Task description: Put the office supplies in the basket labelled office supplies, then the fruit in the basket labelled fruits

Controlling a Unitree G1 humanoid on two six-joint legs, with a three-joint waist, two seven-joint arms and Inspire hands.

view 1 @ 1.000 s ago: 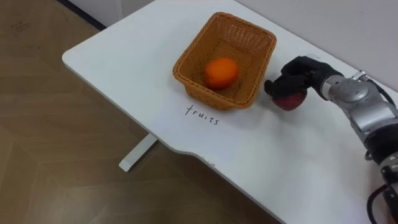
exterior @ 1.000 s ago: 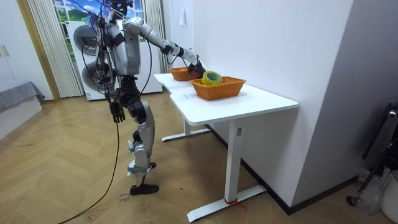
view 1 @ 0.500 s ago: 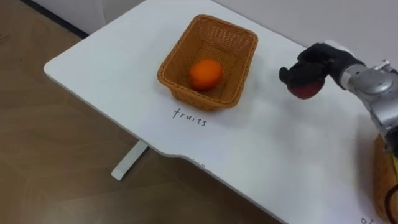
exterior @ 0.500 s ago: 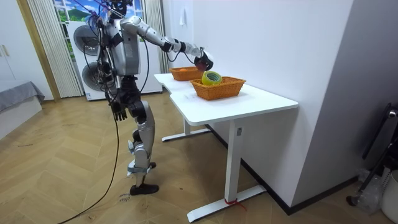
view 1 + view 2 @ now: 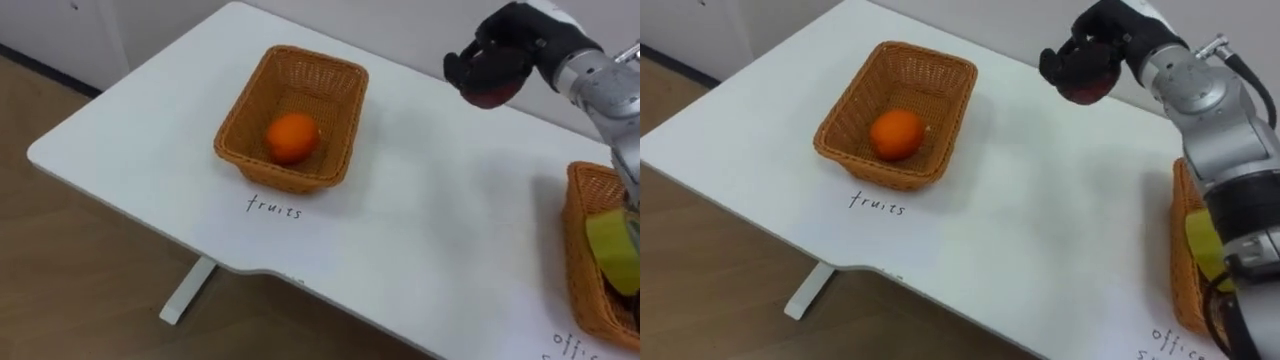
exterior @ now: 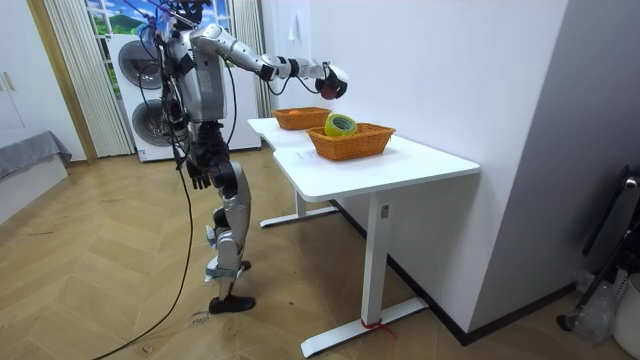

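Note:
My right hand (image 5: pixel 505 52) (image 5: pixel 1095 45) (image 6: pixel 330 80) is raised above the white table (image 5: pixel 440 220), its dark fingers curled round a red apple (image 5: pixel 488 92) (image 5: pixel 1083 90). It hangs to the right of the wicker fruit basket (image 5: pixel 240 135) (image 5: pixel 840 135) (image 6: pixel 297 118), which holds one orange (image 5: pixel 292 137) (image 5: pixel 896 133); "fruits" is written on the table in front of it. A second wicker basket (image 5: pixel 580 270) (image 5: pixel 1180 260) (image 6: pixel 350 140) at the right edge holds a yellow-green tape roll (image 5: pixel 612 250) (image 6: pixel 340 125). My left hand (image 6: pixel 199 177) hangs beside my hip.
I stand at the front of the table, which sits against a white wall (image 6: pixel 420 70). Wooden floor (image 5: pixel 70 290) lies below the table's front edge. A washing machine (image 6: pixel 140 100) stands behind me.
My right hand has lifted the apple from beside the fruit basket up above the table. The eye views have shifted so the baskets sit further left.

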